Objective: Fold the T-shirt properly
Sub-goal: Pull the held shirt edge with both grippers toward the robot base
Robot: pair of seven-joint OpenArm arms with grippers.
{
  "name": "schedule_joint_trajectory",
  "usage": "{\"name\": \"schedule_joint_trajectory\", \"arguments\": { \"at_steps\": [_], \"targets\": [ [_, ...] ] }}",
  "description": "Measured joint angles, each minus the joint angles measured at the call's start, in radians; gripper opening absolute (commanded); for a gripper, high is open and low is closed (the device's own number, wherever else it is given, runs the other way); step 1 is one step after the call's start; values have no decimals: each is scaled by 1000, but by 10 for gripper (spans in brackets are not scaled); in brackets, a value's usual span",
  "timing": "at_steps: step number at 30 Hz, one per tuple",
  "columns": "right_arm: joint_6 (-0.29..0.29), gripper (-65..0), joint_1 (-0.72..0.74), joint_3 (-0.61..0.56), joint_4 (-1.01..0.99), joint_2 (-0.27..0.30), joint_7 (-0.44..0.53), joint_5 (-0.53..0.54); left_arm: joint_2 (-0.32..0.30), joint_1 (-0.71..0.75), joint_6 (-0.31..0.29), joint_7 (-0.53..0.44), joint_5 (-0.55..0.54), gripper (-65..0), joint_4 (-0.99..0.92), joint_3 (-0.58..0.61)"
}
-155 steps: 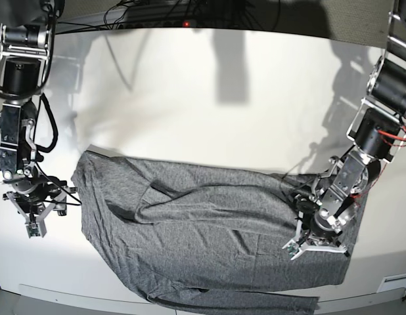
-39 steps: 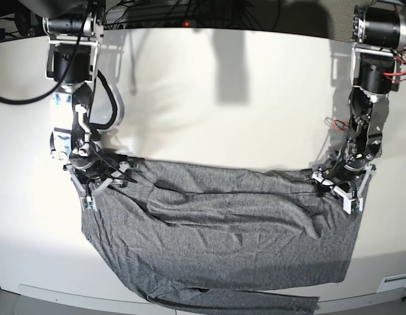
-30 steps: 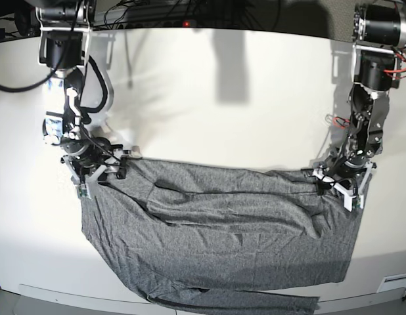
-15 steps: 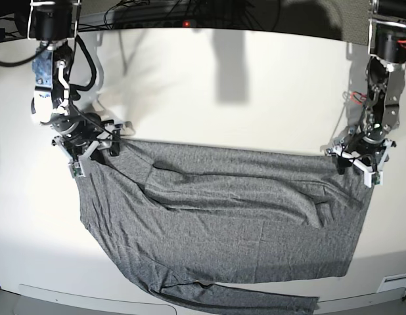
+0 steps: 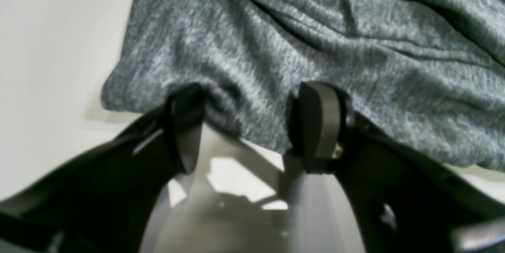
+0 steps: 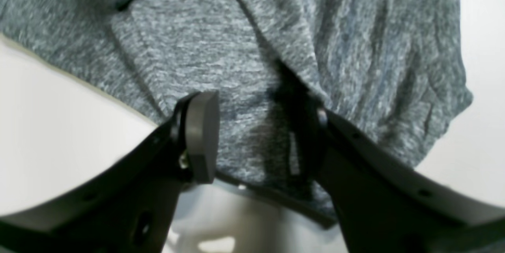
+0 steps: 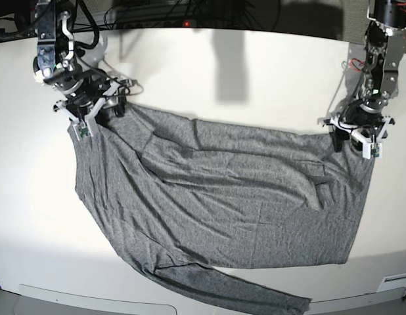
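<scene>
In the left wrist view, the left gripper [image 5: 248, 122] fills the lower half of the frame, its two dark fingers [image 5: 315, 126] standing well apart. The edge of the grey T-shirt [image 5: 315, 40] bunches up between them across the upper part of the picture, and the cloth touches both fingers. Whether it is truly pinched I cannot tell. A pale table [image 5: 51, 47] shows at the left.

In the right wrist view, the right gripper [image 6: 256, 138] reaches up from the bottom edge, also spread wide. The T-shirt [image 6: 236, 47] covers the top of the frame, and a dark hem runs down into the gap between the fingers [image 6: 201, 138]. The cloth lies against them, yet a firm grip cannot be made out.

In the base view, the T-shirt [image 7: 223, 197] lies spread across the middle of the white table [image 7: 255, 79], wrinkled, with a long sleeve trailing off toward the lower right. The right gripper [image 7: 88, 111] sits at the shirt's upper left corner. The left gripper [image 7: 357, 134] is at its upper right corner, both down at the cloth's edge.
</scene>
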Motion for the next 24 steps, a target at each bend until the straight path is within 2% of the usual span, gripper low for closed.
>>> {"name": "schedule_joint_trajectory", "arguments": {
  "at_steps": [4, 9, 12, 15, 20, 24],
  "targets": [
    [0, -347, -59, 0, 45, 0, 0, 0, -32, 71, 3, -22, -9, -285, 45, -3],
    [0, -347, -115, 0, 108, -1, -31, -3, -55, 171, 18, 6, 3, -285, 152, -6],
    [0, -347, -146, 14, 140, -1, -58, -3, -57, 235, 64, 35, 15, -285, 227, -5],
    [1, -347, -182, 42, 161, 0, -68, -2, -56, 300, 101, 44, 71, -285, 292, -3],
    [2, -347, -259, 111, 194, 0, -68, -2, -53, 397, 148, 32, 156, -285, 362, -1],
    [1, -347, -322, 153, 232, -1, -79, -3, -24, 437, 184, 18, 212, -285, 385, -1]
  ]
}}
